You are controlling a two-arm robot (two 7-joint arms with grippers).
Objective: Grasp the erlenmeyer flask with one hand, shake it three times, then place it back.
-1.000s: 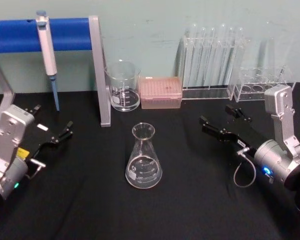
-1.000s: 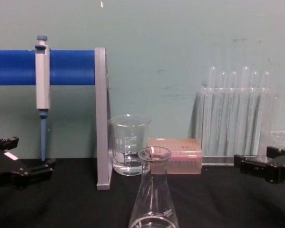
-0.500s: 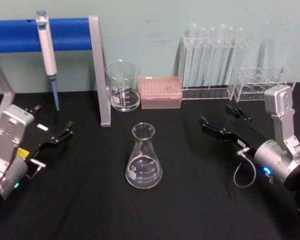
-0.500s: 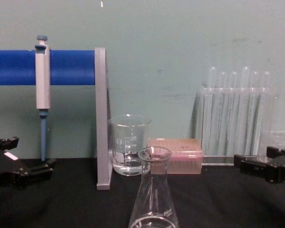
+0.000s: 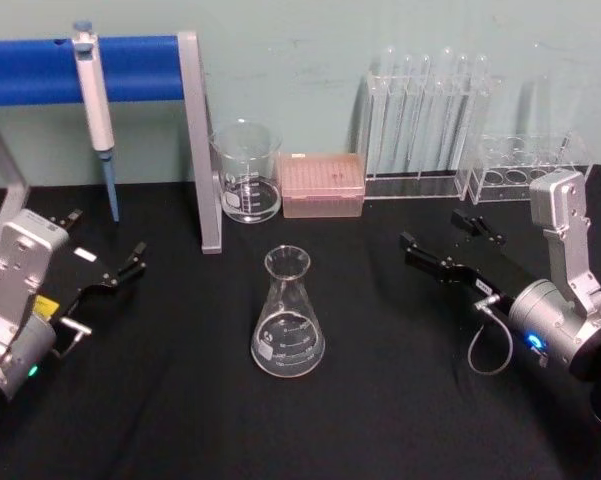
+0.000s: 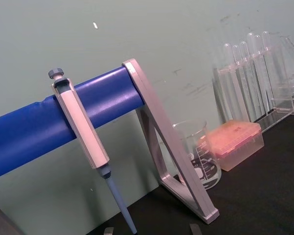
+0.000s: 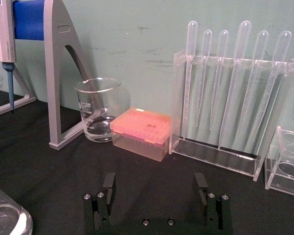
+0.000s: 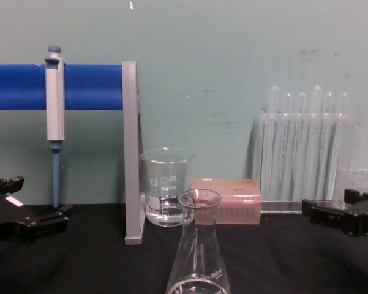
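The erlenmeyer flask [image 5: 287,320] stands upright on the black table, near the middle, with a little clear liquid in its base. Seen from the chest, the flask [image 8: 198,257] is front and centre; its base [image 7: 5,215] also shows at the corner of the right wrist view. My left gripper [image 5: 107,235] rests open at the table's left, well apart from the flask. My right gripper [image 5: 432,228] is open at the right, pointing toward the flask's side with nothing between its fingers [image 7: 109,182]. Both grippers [image 8: 33,199] [image 8: 327,201] sit low at the chest view's edges.
Behind the flask stand a glass beaker [image 5: 246,172], a pink tip box [image 5: 322,184] and a clear rack of test tubes [image 5: 425,115]. A small clear rack [image 5: 520,165] is at the back right. A pipette [image 5: 94,90] hangs on the blue-bar stand [image 5: 198,140] at the back left.
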